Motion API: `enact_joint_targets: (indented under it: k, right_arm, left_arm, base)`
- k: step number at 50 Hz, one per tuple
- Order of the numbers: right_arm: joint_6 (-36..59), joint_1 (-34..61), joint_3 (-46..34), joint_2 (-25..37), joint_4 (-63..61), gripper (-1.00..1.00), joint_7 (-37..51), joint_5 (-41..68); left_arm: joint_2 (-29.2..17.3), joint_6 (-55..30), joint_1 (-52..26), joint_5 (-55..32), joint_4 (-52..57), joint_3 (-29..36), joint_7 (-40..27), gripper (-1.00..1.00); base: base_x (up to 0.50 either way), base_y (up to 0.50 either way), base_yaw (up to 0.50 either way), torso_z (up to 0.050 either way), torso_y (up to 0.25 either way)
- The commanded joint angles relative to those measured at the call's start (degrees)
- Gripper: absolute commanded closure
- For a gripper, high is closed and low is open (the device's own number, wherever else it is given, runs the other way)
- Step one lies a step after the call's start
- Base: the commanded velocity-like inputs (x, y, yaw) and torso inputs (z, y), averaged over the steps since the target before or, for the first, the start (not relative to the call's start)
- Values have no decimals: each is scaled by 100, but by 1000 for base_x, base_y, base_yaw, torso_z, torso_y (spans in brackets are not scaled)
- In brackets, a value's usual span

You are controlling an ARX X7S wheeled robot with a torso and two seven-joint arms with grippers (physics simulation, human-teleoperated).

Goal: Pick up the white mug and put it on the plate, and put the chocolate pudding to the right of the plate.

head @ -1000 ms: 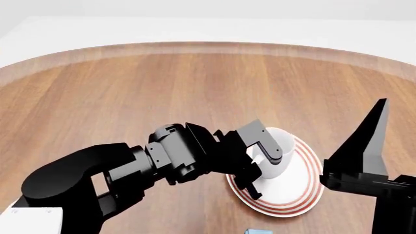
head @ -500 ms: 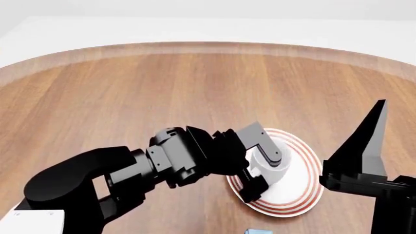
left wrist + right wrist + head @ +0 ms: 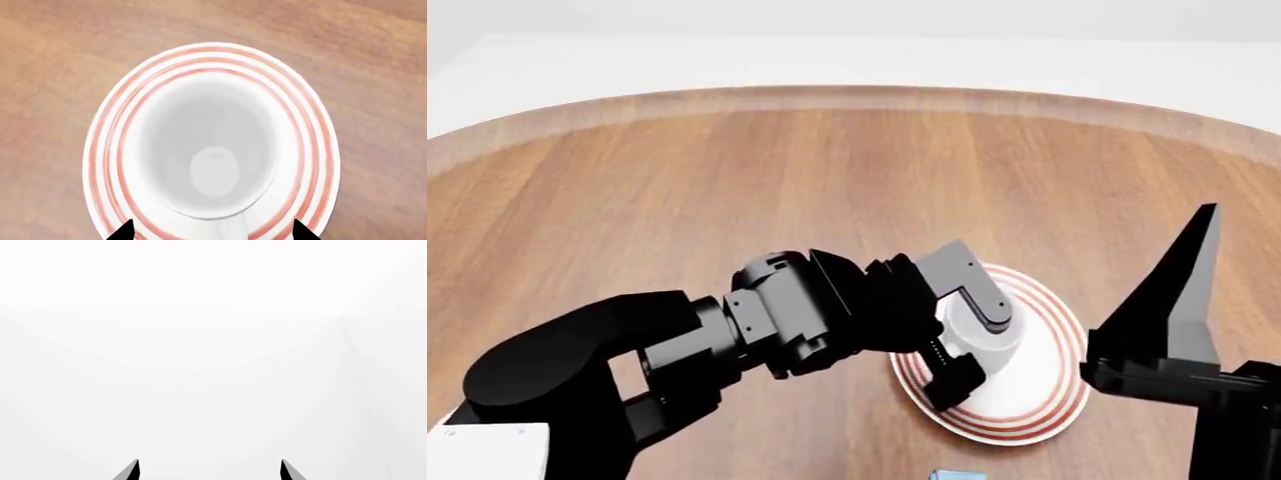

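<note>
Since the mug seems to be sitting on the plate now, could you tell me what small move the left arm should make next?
Probably lift the left gripper straight up: the white mug stands upright inside the plate rings, and its jaws look spread either side.

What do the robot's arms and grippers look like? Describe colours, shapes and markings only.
Both arms are matte black with blocky, angular housings. The left gripper has grey, flat-sided fingers on a black body. The right gripper ends in tapered black-and-grey wedge fingers, which come to sharp points. No cables or markings show.
</note>
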Motion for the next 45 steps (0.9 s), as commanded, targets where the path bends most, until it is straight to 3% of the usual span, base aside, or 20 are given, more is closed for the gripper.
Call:
enact_joint_targets:
  k: [1,26,45]
  right_arm:
    - [54,-11,92,-65,-156,-100,-124,-223]
    - [154,41,-15,-44,-226,-100,-113,-319]
    - [198,25,-13,-2,-273,-100,-93,-319]
  left_arm:
    - [-183,-53,-222,-103,496,-235,-219,-100]
    - [-1330,-327,-566,-354,2182,-388,-705,-100]
    - [-2803,121,-724,-732,2977,-1092,-785,-100]
  base:
    - [0,0,0,0,0]
    - [0,0,0,0,0]
    - [0,0,0,0,0]
